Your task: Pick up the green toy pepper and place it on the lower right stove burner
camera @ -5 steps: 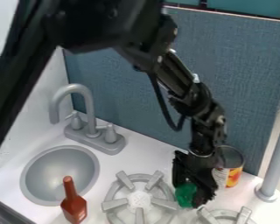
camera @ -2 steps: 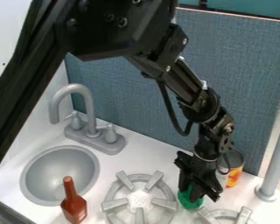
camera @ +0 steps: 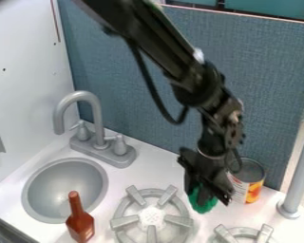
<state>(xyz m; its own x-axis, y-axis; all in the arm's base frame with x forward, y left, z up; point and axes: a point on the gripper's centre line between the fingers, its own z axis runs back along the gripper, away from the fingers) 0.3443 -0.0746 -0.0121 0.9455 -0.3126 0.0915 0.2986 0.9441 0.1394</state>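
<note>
My gripper (camera: 208,193) hangs low at the lower right, between the left stove burner and the can, and is shut on a green object (camera: 203,204). Its fingers cover the upper part of the green object, so the full shape is hidden. Just right of the gripper, a can (camera: 248,176) with a white and orange label stands near the blue back panel. A brown-red bottle (camera: 80,223) stands upright at the sink's front right edge.
The grey sink basin (camera: 64,182) is at the left, with a grey faucet (camera: 85,96) behind it. One burner (camera: 125,222) lies front centre, another (camera: 231,235) at the bottom right. A grey post (camera: 299,175) rises at the right edge.
The gripper has moved slightly up and left in the view, and the green object has moved with it. The arm's upper links have shifted up, uncovering the left wall. Bottle and can are unmoved.
</note>
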